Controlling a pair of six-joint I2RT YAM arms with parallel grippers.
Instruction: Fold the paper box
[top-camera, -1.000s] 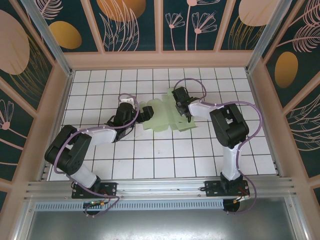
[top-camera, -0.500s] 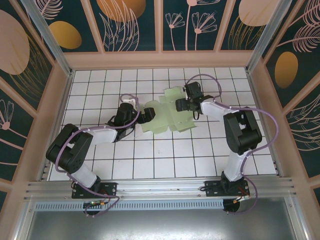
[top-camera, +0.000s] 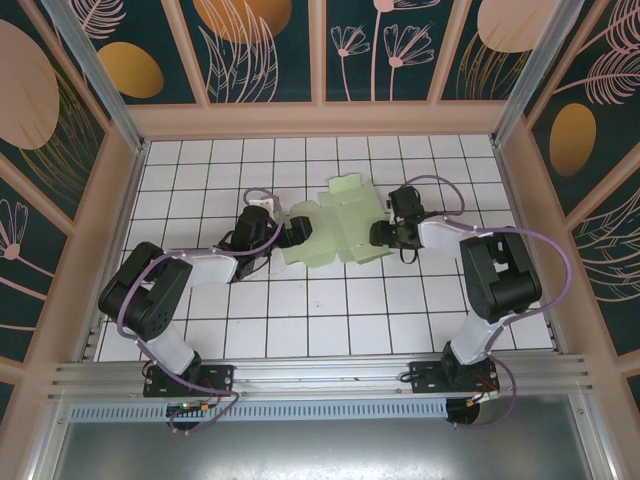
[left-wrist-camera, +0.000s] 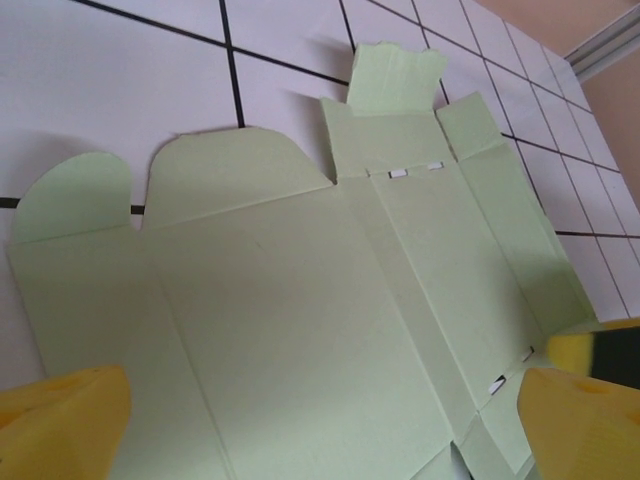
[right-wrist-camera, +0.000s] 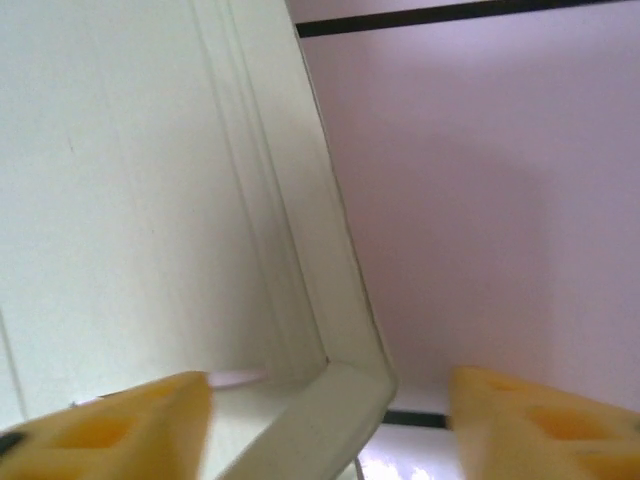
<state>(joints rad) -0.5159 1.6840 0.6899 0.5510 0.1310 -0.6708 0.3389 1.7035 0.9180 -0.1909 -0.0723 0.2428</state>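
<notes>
Little folded yet: pale mint-green creased card paper box (top-camera: 335, 225) lies nearly flat; left pincer (left-wrist-camera: 320, 420), right pincer (right-wrist-camera: 330, 415) both agape.

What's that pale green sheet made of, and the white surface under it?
The paper box looks like thin matte card: pressed creases, cut slots, flat flaps. The table looks smooth white with dark grid lines, tile or printed board; hard to tell.

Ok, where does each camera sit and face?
Top external: above and behind the bases, looking down at the white tiled table, both arms and the pale mint-green creased card cut-out.
Left wrist: low over the cut-out's flaps, yellow fingers at the bottom corners.
Right wrist: close against the cut-out's edge, yellow fingers below.
All share the cut-out.
</notes>
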